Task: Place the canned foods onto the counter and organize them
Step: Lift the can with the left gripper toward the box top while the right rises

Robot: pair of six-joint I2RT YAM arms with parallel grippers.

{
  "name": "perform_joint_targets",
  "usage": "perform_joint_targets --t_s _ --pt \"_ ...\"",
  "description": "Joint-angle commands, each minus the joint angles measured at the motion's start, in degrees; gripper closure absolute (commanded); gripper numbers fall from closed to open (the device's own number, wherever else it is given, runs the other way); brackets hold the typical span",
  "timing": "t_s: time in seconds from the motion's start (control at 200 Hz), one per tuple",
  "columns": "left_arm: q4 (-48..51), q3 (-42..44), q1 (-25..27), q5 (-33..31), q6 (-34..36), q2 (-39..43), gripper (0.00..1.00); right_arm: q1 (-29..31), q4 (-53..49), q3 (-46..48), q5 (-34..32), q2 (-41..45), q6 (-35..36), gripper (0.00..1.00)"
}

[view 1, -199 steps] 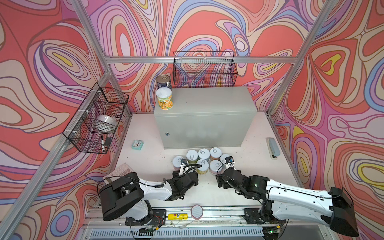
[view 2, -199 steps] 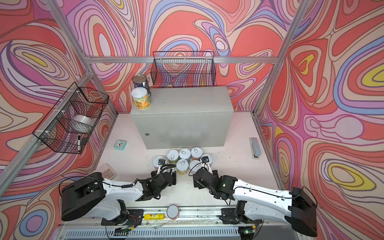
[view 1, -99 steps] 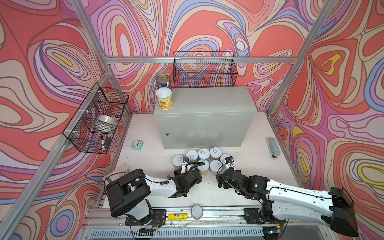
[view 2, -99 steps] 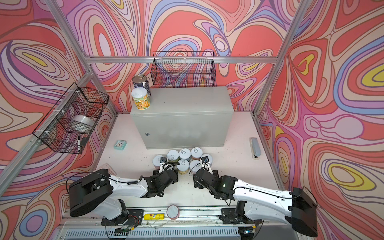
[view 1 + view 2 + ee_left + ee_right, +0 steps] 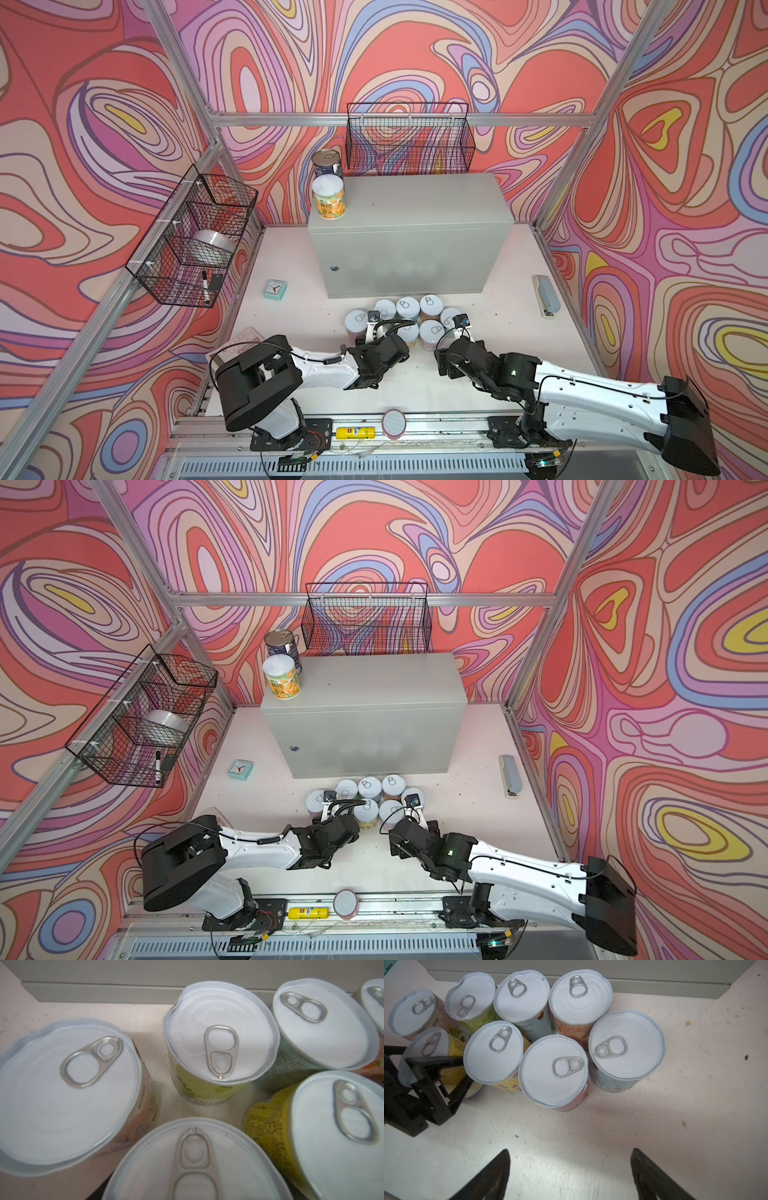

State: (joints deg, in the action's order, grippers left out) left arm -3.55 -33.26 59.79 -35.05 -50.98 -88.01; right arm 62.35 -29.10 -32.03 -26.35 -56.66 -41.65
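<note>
Right wrist view: eight short tins (image 5: 493,1053) are seen standing upright in a tight cluster on the desk (image 5: 675,1105), between the front face of the grey cabinet (image 5: 415,208) and the desk's front edge. The left hand (image 5: 415,1072) is closed round the yellow-labelled tin (image 5: 425,1043) at the cluster's front-left, with one finger (image 5: 436,1080) lying against its wall. The right hand (image 5: 570,1159) is held wide open and empty, apart from the tins on their front side. An orange-labelled tall tin (image 5: 329,199) and a dark blue tall tin (image 5: 327,164) are already set at the left end of the cabinet top. The short tins are judged rigid, fairly heavy if full, and smooth-sided. Their thin lid rims look dented, so hold is best taken on the mid-wall, across the width. Neighbouring tins are likely to be nudged on lifting.
</note>
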Motion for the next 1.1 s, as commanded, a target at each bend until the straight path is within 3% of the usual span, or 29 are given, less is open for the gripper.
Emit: perform_joint_targets --t_s 0.0,0.29,0.536,0.781,1.006,1.096 --pt "9.94 -3.57 -0.14 -0.8 -2.89 0.48 1.0 0.36 0.94 1.43 -1.36 1.62 -0.32 0.06" --pt "20.68 -4.32 -0.11 1.9 0.81 14.05 1.0 0.35 2.64 1.77 -1.99 1.74 0.6 0.06" --pt "34.76 -14.74 1.64 2.53 6.11 21.85 1.0 0.32 3.29 1.6 -3.89 2.62 -1.88 0.07" --pt "46.86 -36.65 0.65 0.24 19.73 21.35 1.0 0.36 3.78 2.11 -7.97 5.88 -3.54 0.1" --pt "52.66 -59.72 -7.22 5.84 29.59 13.07 1.0 0.28 2.04 -6.91 -12.85 1.22 3.4 0.06" --pt "54.78 -70.14 -10.78 7.94 33.49 7.57 1.0 -1.06 -0.23 -13.99 -11.06 -3.18 6.24 0.05"
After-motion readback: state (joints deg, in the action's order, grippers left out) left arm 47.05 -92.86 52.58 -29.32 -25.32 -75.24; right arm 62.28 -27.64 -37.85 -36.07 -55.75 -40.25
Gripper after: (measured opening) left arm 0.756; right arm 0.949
